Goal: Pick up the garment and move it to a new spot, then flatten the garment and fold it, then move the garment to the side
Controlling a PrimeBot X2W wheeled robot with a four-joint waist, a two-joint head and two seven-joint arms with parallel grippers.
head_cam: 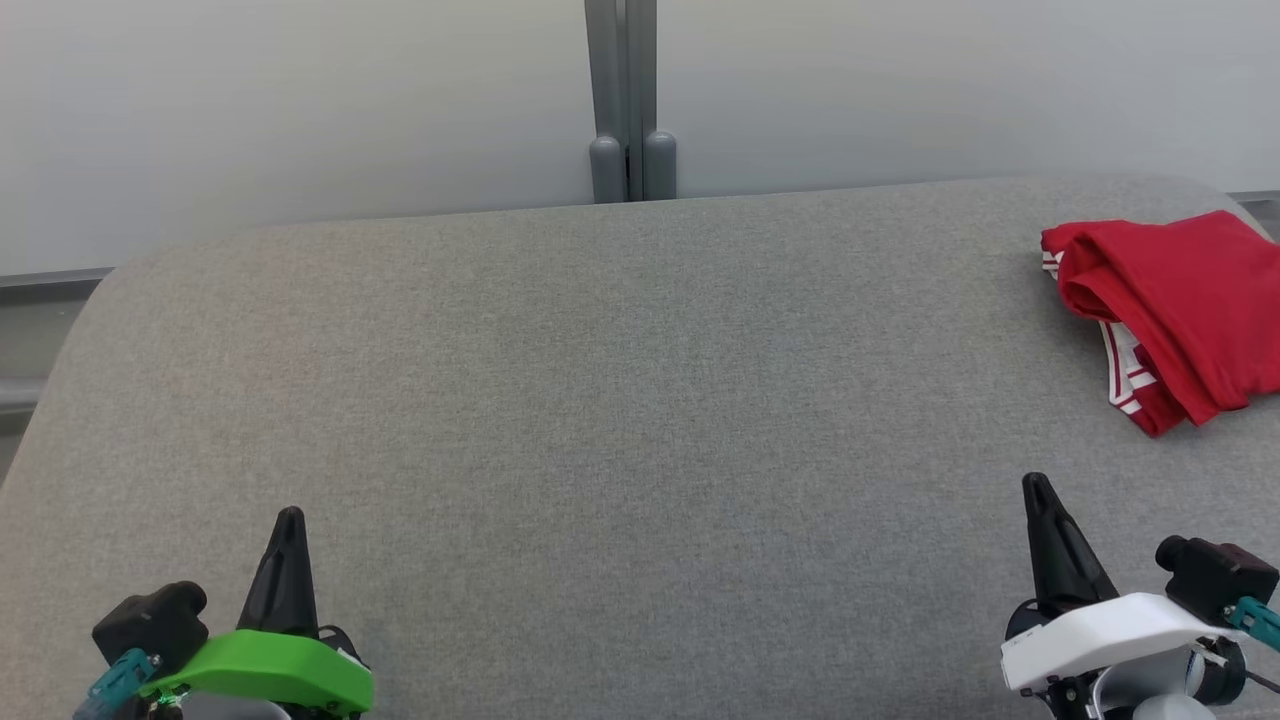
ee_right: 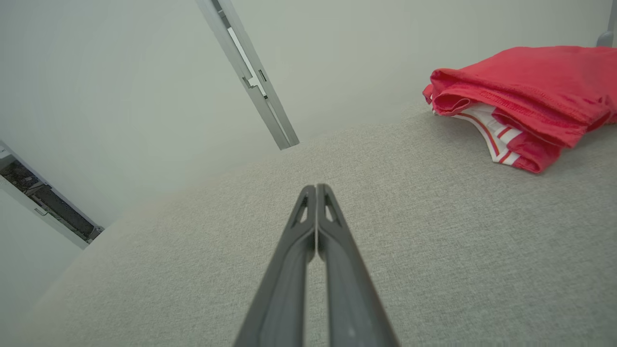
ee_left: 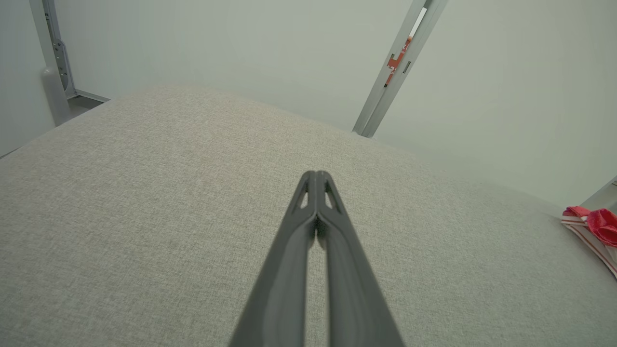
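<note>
The garment [head_cam: 1170, 300] is red with white striped trim and lies folded in a loose heap at the far right of the grey fabric table [head_cam: 620, 400]. It appears at the upper right in the right wrist view as the garment [ee_right: 525, 91], and as a small red edge of the garment [ee_left: 595, 226] in the left wrist view. My left gripper [head_cam: 289, 520] rests at the lower left, shut and empty, its fingers pressed together [ee_left: 315, 176]. My right gripper [head_cam: 1037, 487] sits at the lower right, below the garment and apart from it, also shut and empty [ee_right: 315, 188].
A grey vertical post [head_cam: 628, 100] stands behind the table's far edge against a pale wall. The table's rounded corners show at the far left and far right. Bare grey fabric stretches between the two grippers and the garment.
</note>
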